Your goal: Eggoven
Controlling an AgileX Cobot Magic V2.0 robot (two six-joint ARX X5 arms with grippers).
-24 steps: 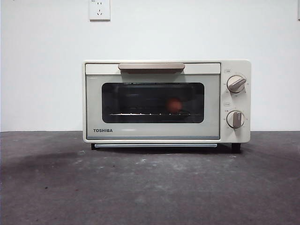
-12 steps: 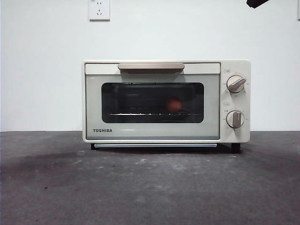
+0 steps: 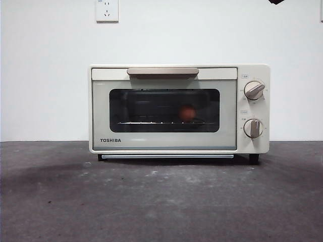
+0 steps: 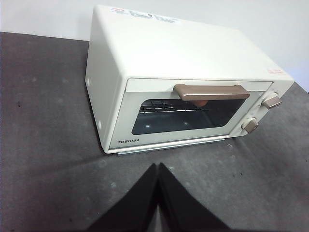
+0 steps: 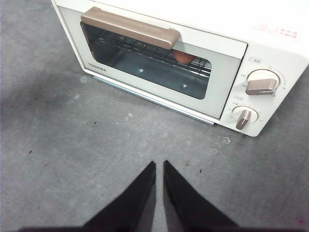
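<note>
Change since earlier: only the black arm tip (image 3: 276, 1) at the front view's top right differs; half a second ago it reached lower into the picture, and a second ago it was not there at all. Oven and egg have not shifted.
Front view only: a white wall socket (image 3: 107, 10) high on the wall, and the egg (image 3: 187, 113) seen level through the glass, resting on the wire rack (image 3: 151, 122) toward the right of the window.
Left wrist view only: the oven's flat top with printed stickers and its plain cream side wall; the egg is just an orange sliver behind the handle (image 4: 211, 91).
Right wrist view only: the knobs close up and the rack's bars from above, the egg at the rack's far end nearest the knobs.
Toaster oven (image 3: 179, 108): boxy cream shell with rounded corners, TOSHIBA printed at the door's lower left, door closed, short black feet.
Egg: small, smooth, reddish-brown, inside the closed oven.
Window (image 3: 164, 110): dark glossy glass with rounded corners.
Handle: long bronze-toned bar across the top of the door.
Knobs: upper knob (image 3: 254, 90) and lower knob (image 3: 252, 128), round, greyish, each with a raised grip bar.
Table (image 3: 161, 201): dark grey, matte, rough, with pale scuffs.
Left gripper (image 4: 158, 166): black pointed jaws pressed together, holding nothing, above the table in front of the oven.
Right gripper (image 5: 159, 165): jaws a thin slit apart, nothing between them, above the table before the oven's knob end.
</note>
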